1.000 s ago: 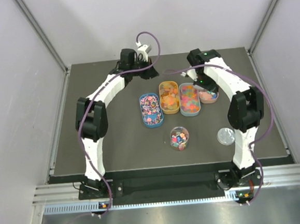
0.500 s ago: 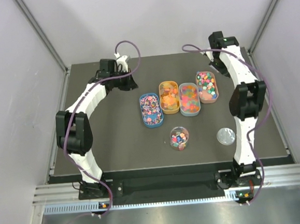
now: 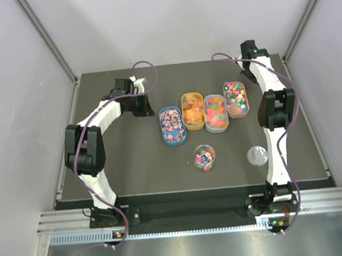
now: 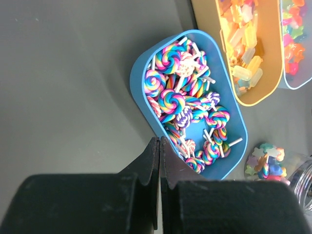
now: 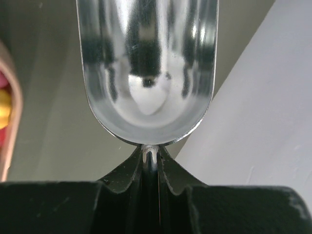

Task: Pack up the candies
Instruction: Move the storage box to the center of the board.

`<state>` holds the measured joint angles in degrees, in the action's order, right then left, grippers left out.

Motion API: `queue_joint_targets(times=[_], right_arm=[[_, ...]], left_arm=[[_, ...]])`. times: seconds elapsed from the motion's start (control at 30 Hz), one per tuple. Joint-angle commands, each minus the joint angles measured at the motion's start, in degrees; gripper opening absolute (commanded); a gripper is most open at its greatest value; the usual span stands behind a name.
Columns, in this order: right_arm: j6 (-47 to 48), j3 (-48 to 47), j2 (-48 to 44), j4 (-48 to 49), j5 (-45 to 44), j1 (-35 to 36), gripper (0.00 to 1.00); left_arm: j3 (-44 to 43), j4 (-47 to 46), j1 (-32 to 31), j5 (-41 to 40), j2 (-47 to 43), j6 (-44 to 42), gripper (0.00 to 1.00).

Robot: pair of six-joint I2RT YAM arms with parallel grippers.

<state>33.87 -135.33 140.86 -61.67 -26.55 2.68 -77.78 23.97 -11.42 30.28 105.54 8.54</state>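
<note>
The candies (image 4: 185, 105) in the blue tray (image 4: 141, 92) are small swirl lollipops in pink, blue, yellow and purple, each on a thin white stick, and they lie piled over each other. Three more oval trays stand in a row to the right of the blue tray, close together and each a little farther back. The yellow tray (image 3: 194, 126) holds pale yellow and orange pieces. The grey tray (image 3: 217, 129) holds red and orange gummies. The pink tray (image 3: 244, 98) holds bright cube pieces. In front of the blue tray and slightly to the right, a clear jar (image 3: 205, 158) holds a few mixed candies. A round clear lid (image 3: 257, 155) lies further right of the jar, apart from it.

The left gripper (image 4: 160, 141) has its fingers pressed together with nothing between them. It hangs just left of the blue tray, with the tips near the rim.

The right gripper (image 5: 150, 155) pinches the thin handle of a metal scoop (image 5: 148, 73), whose bowl is bare shiny metal. It is far right of the blue tray and behind it, beyond the pink tray, close to the white wall (image 5: 263, 122).

Left of the blue tray the dark table (image 3: 126, 161) runs bare to its edge. There is also wide room in front of the tray, on both sides of the jar.
</note>
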Motion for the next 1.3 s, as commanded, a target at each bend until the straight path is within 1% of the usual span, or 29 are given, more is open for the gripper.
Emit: queue_joint_targets(times=[0.0, 0.1, 0.3, 0.43, 0.5, 0.57, 0.6, 0.77, 0.93, 1.07, 1.17, 1.27], right_arm=[[4.88, -3.63, 0.82, 7.08, -1.23, -0.13, 0.00], [7.52, -3.19, 1.44, 10.85, 0.26, 0.75, 0.00], [11.22, -2.57, 2.93, 13.33, 3.87, 3.12, 0.00], [11.31, -0.12, 2.14, 14.30, 5.71, 4.53, 0.00], [10.52, 1.20, 0.92, 14.65, 6.85, 4.97, 0.00], [9.82, 4.27, -0.66, 15.08, 8.08, 5.49, 0.00], [9.55, 4.28, -1.11, 15.00, 8.52, 5.58, 0.00], [9.11, 9.55, -3.74, 14.65, 11.50, 6.73, 0.00], [8.14, 14.99, -7.78, 16.14, 12.57, 7.60, 0.00], [7.00, 16.41, -10.33, 15.88, 13.45, 7.96, 0.00], [6.74, 17.99, -11.57, 16.23, 12.23, 8.13, 0.00], [6.74, 19.49, -12.18, 19.74, 8.98, 7.96, 0.00]], left_arm=[[0.52, -0.41, -0.09, -0.57, 1.51, 0.61, 0.00], [0.35, -0.15, -0.18, -1.63, 3.44, -0.27, 0.00], [0.35, -0.06, -1.41, -3.74, 6.96, -0.36, 0.00], [-0.35, 0.12, -3.42, -3.66, 9.86, -1.15, 0.00], [-2.28, 0.12, -4.66, -3.13, 11.44, -1.15, 0.00], [-4.04, 0.03, -7.29, -2.86, 12.41, -0.98, 0.00], [-4.40, -0.06, -7.30, -2.86, 12.67, -0.98, 0.00], [-4.49, -0.32, -11.43, -2.07, 12.85, -0.63, 0.00], [-4.84, -0.41, -14.85, -1.46, 12.24, -0.36, 0.00], [-4.75, -0.41, -16.96, -1.10, 11.45, -0.54, 0.00], [-4.23, -0.33, -18.37, -0.75, 10.83, -0.36, 0.00], [-4.13, 0.11, -18.90, -0.66, 9.87, -0.19, 0.00]])
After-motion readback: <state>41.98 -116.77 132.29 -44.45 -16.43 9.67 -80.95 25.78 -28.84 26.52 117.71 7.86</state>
